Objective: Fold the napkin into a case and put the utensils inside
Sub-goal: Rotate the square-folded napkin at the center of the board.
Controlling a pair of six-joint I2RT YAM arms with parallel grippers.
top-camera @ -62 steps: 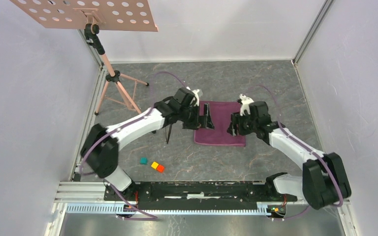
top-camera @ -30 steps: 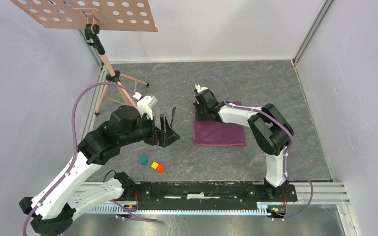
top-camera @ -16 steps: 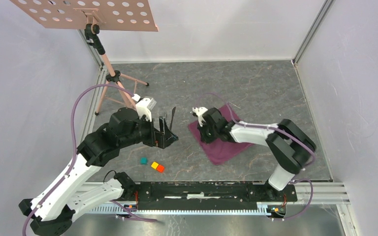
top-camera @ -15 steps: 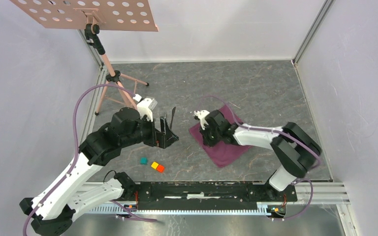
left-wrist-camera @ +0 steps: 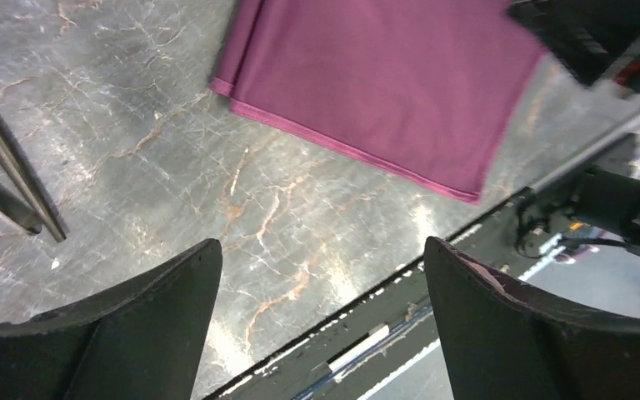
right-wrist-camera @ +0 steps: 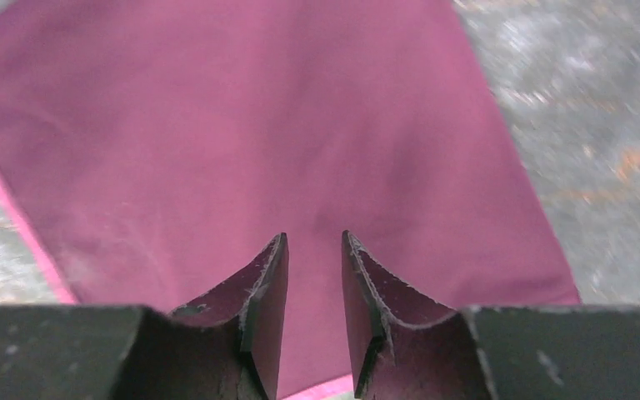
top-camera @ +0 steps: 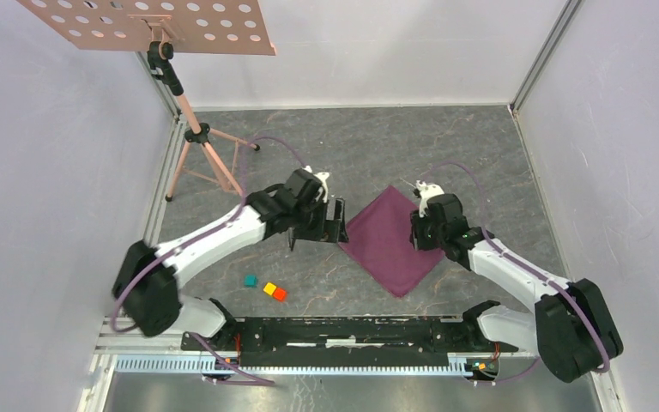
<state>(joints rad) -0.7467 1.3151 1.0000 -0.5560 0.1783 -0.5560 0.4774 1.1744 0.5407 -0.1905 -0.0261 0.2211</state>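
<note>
The plum-purple napkin (top-camera: 390,245) lies flat on the table, turned like a diamond. It also shows in the left wrist view (left-wrist-camera: 383,75) and fills the right wrist view (right-wrist-camera: 258,125). My left gripper (top-camera: 336,225) is wide open and empty (left-wrist-camera: 321,250), just left of the napkin's left corner. My right gripper (top-camera: 416,233) hovers over the napkin's right part with its jaws a little apart and nothing between them (right-wrist-camera: 314,237). Two dark utensil handles (left-wrist-camera: 12,158) lie on the table left of the napkin. One utensil (top-camera: 292,242) pokes out below my left arm.
Teal (top-camera: 250,281), yellow (top-camera: 269,288) and orange (top-camera: 280,294) blocks lie near the front left. A tripod stand (top-camera: 197,137) with a perforated board (top-camera: 150,24) stands at the back left. The black base rail (top-camera: 352,330) runs along the near edge.
The napkin has turned from a square-on rectangle into a diamond. My right gripper moved from its left side to its right side. My left gripper moved right to the napkin's left corner.
</note>
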